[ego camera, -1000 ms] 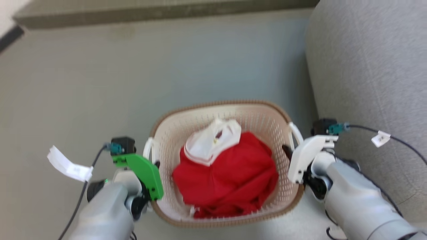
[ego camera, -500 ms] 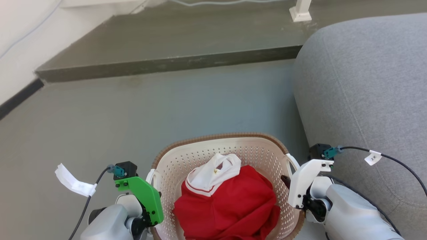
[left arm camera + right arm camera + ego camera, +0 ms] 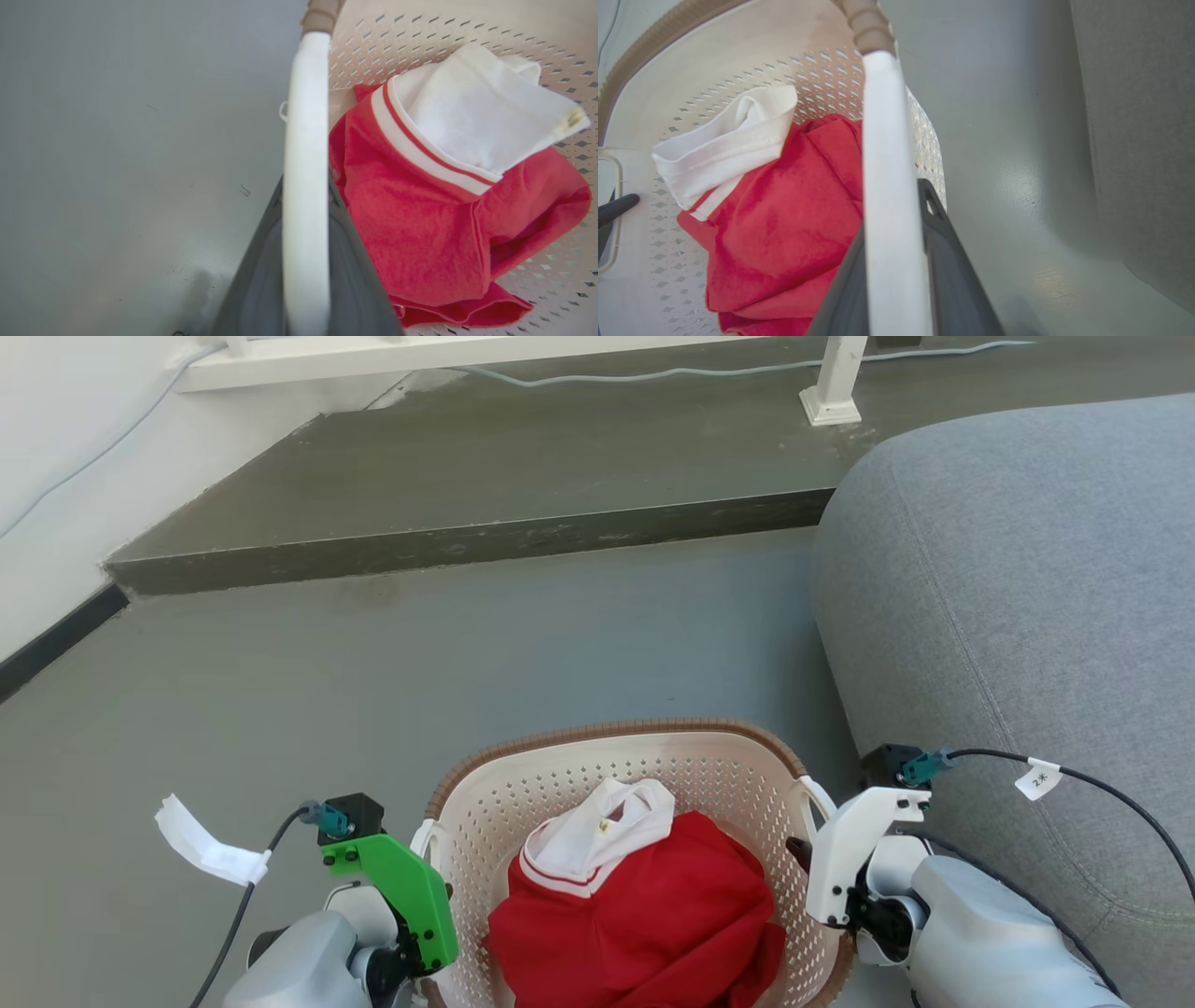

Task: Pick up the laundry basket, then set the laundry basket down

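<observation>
the small cream perforated plastic laundry basket (image 3: pixel 618 735) with its brown woven-look rim hangs between the two tools. its long axis runs straight from one tool to the other, with a short end at each. the left tool (image 3: pixel 432 882), under its green cover, is clamped on the white side handle (image 3: pixel 303 177) at its end. in the left wrist view the two dark fingers (image 3: pixel 254 284) hug that handle from both sides. the right tool (image 3: pixel 808 857), under its white cover, grips the opposite white handle (image 3: pixel 888 186) the same way, one finger inside the basket wall and one outside. neither arm is nearer; each has its own end, so the basket's weight is shared.

inside, inward of both tools, lies a crumpled red garment with a white red-striped collar (image 3: pixel 644 924), heaped toward the middle.

from the wrist views the grey floor (image 3: pixel 373 691) looks to lie well below the handles, so i judge the basket to be lifted and the pick-up done, with the set-down left. the grey fabric sofa (image 3: pixel 1027 616) stands just outward of the right tool, while outward of the left tool and ahead of both there is bare floor. lowering calls for both tools to descend together and level, or the basket will tilt along its long axis. the right end should keep off the sofa's side.
</observation>
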